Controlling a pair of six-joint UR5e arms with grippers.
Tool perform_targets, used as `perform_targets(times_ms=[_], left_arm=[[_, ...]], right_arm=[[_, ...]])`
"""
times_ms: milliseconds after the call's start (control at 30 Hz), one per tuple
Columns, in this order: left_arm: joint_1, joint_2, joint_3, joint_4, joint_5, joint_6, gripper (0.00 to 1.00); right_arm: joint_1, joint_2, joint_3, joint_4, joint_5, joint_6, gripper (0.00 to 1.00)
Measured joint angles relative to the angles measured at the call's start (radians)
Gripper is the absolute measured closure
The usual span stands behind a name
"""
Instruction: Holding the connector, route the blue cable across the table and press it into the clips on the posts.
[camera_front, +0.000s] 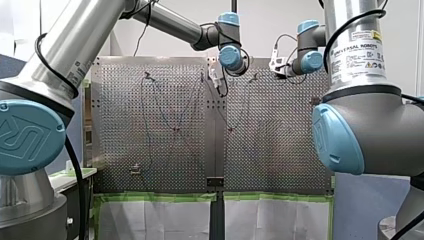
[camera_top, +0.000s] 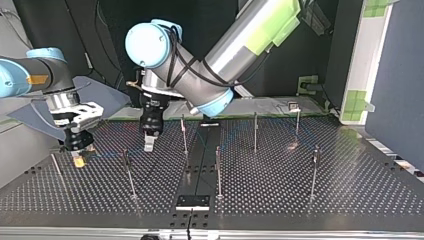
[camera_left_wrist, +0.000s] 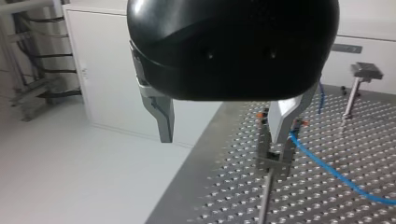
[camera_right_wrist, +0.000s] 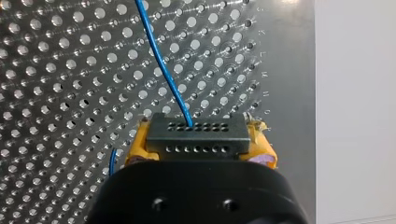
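Two grippers low over the perforated table (camera_top: 350, 195), read across the top view. At left: my right gripper (camera_top: 78, 150), clamped by its yellow pads (camera_right_wrist: 136, 145) on the dark connector (camera_right_wrist: 197, 135), near the table's left edge in that view. From the connector's upper row of holes: the blue cable (camera_right_wrist: 164, 71), leading away over the perforations. Right of it: my left gripper (camera_left_wrist: 223, 136), with metal fingers (camera_left_wrist: 164, 122) spread wide apart; one finger just beside the clip (camera_left_wrist: 273, 161) on a thin post (camera_left_wrist: 264, 200), close by the cable. Farther right: more slender upright posts (camera_top: 255, 131) standing on the table, well apart from both grippers.
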Motion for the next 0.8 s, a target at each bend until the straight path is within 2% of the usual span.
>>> perform_targets(times_ms=[167,333,633,800], left_arm=[[0.003,0.047,-0.047,0.047,-0.01,-0.026,0.0],[0.011,0.102,-0.102,0.102,-0.043,-0.07,0.0],[0.032,0.181,-0.182,0.182,-0.108,-0.103,0.0],[0.027,0.168,-0.233,0.234,-0.104,-0.15,0.0]], right_arm=[[0.0,0.0,0.0,0.001,0.0,0.0,0.98],[0.003,0.001,0.0,0.002,0.0,-0.001,0.98],[0.011,0.001,0.0,0.006,-0.001,-0.007,0.98],[0.016,0.002,0.0,0.008,0.0,-0.012,0.98]])
